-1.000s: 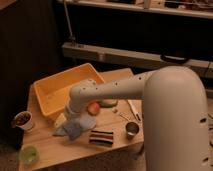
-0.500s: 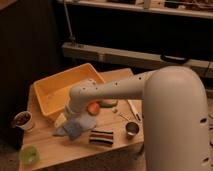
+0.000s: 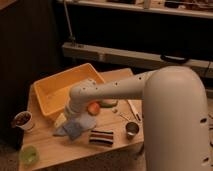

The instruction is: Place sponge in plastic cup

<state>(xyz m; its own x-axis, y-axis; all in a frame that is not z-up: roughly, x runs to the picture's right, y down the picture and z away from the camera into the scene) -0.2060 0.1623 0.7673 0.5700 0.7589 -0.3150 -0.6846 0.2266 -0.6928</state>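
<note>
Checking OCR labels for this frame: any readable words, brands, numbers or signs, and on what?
No text can be read anywhere.
The striped block: red, white and dark bands only, no letters.
The yellow bin, plastic cup and sponge: no markings seen.
The shelf items at the top: too blurred to tell.
The tool, low by the bin's front edge just above the sponge: no label seen.

Matt wooden table (image 3: 75, 151) under the gripper (image 3: 74, 116), shiny metal cup (image 3: 131, 130), translucent plastic cup (image 3: 29, 155).
</note>
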